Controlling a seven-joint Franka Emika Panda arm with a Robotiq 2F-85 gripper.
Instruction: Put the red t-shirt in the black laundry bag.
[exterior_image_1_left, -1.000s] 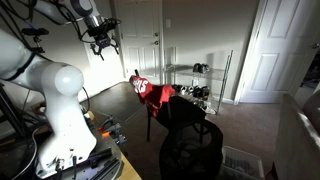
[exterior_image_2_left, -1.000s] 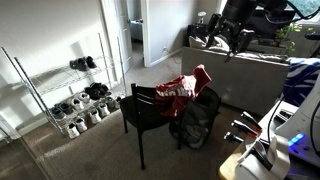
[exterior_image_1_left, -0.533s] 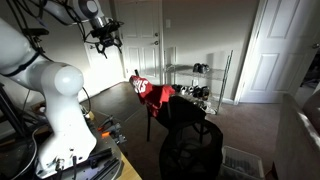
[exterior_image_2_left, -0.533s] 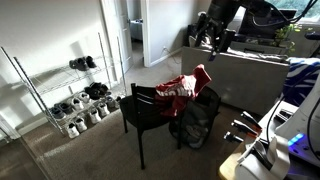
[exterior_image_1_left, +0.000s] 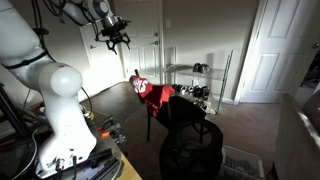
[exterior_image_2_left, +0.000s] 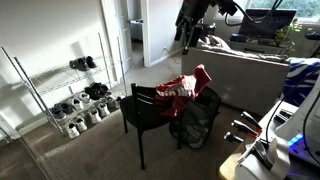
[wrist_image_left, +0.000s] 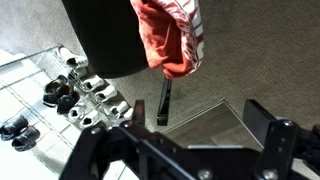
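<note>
As an exterior view shows it, gripper (exterior_image_1_left: 117, 40): high in the air in front of the white door, fingers pointing down, well apart from the chair. It is wide open.
Red t-shirt (exterior_image_1_left: 150, 91): lying on the dark chair (exterior_image_1_left: 186, 108), not in the bag.
Black laundry bag (exterior_image_1_left: 190, 150): upright on the floor, just beside the chair, on the camera's side.
Shoe rack (exterior_image_1_left: 205, 72): behind the chair, near the wall.
Gripper in an exterior view (exterior_image_2_left: 184, 32): above the grey sofa (exterior_image_2_left: 250, 75), higher than the chair and away from it.
Red t-shirt in an exterior view (exterior_image_2_left: 185, 88): over the chair's backrest, one part standing up next to the bag (exterior_image_2_left: 196, 125).
Fingers in the wrist view (wrist_image_left: 98, 150): spread wide, with nothing between them.
Red t-shirt in the wrist view (wrist_image_left: 170, 35): far below, hanging over the backrest of the dark chair.
Shoes (wrist_image_left: 75, 95): in rows on the wire rack, beside the chair.
</note>
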